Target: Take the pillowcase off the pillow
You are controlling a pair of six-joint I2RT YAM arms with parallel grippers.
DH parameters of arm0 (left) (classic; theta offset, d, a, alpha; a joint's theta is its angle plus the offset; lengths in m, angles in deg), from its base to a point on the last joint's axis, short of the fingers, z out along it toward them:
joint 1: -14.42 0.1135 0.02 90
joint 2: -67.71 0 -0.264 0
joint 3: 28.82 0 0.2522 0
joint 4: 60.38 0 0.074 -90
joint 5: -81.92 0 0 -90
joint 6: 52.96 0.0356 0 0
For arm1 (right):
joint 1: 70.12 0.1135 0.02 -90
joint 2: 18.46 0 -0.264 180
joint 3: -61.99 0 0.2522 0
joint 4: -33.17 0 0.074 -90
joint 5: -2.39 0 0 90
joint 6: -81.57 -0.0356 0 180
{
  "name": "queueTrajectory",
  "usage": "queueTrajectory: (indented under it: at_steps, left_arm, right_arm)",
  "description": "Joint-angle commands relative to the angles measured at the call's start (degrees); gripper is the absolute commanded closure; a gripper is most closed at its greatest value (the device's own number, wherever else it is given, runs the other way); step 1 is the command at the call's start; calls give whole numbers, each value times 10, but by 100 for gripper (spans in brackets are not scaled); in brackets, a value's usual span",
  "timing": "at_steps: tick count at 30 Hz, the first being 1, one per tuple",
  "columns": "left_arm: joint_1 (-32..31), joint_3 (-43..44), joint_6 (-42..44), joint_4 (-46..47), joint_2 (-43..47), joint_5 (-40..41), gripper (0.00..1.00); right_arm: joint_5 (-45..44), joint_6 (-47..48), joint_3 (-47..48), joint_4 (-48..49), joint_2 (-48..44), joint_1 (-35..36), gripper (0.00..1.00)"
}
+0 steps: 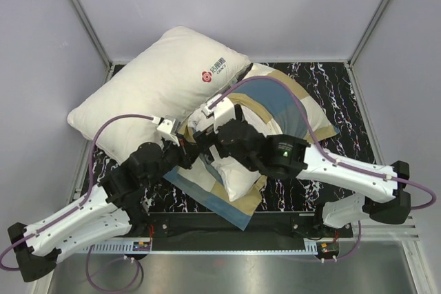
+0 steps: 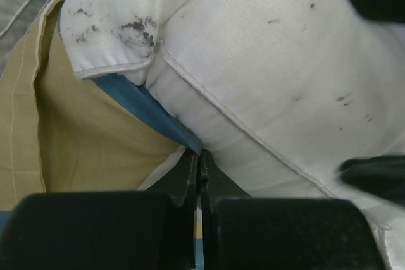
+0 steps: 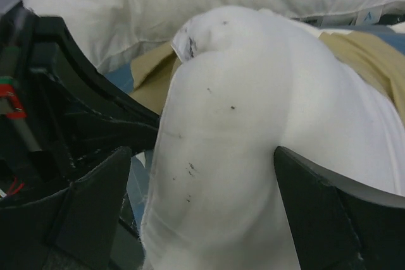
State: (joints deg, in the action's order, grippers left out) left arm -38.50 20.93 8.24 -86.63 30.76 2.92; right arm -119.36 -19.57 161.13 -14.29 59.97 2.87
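**Pillowcase on the far part of the pillow, near end bare**

The pillowcase lies at the centre of the bench and covers the pillow toward 1 o'clock; the pillow's bare off-white end points to 6 o'clock. My left claw is clenched on the pillowcase's blue hem, just beside that bare end. My right claw straddles the bare end, fingers spread wide; it is not gripping yet. A white logo pillow lies at 10 o'clock, against the pillowcase.
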Motion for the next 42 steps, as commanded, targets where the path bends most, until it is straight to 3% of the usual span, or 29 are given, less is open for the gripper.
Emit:
queueTrajectory:
  at_steps: [1, 10, 12, 14, 15, 18, 23, 29, 33, 35, 38, 42]
  left_arm:
    - [-1, 51, 26, 70, 21, 2, 100]
    - [-1, 66, 31, 83, 23, -46, 100]
    - [-1, 65, 29, 89, 33, -54, 100]
    - [-1, 61, 23, 91, 44, -67, 100]
    - [-1, 59, 22, 93, 50, -70, 100]
    - [-1, 48, 18, 88, 69, -71, 100]
    - [-1, 28, 37, 45, 81, -11, 100]
    - [3, 18, 59, -23, 95, 134, 100]
    - [22, 15, 79, -15, 84, 194, 100]
    - [40, 11, 89, 6, 54, 185, 100]
    - [103, 21, 98, 44, -22, 106, 100]
    - [256, 22, 41, 90, -124, -25, 100]
  right_arm:
    - [-48, -53, -49, 1, 14, 13, 0]
    - [-97, -116, -143, 12, 31, 18, 0]
    - [-134, -128, -144, -2, 44, 19, 15]
    - [-166, -161, -145, -26, 58, 17, 39]
    - [-188, -172, -148, -31, 59, 17, 67]
    - [-204, -170, -153, -29, 30, 17, 100]
    - [-241, -176, -134, -101, -52, 16, 100]
    - [-298, -214, -113, -234, -223, 16, 100]
    - [-333, -280, -84, -341, -333, 16, 100]
    - [-342, -295, -73, -363, -362, 17, 100]
    - [-370, -289, -58, -383, -397, 16, 100]
    - [-406, -329, -5, -452, -399, 16, 100]
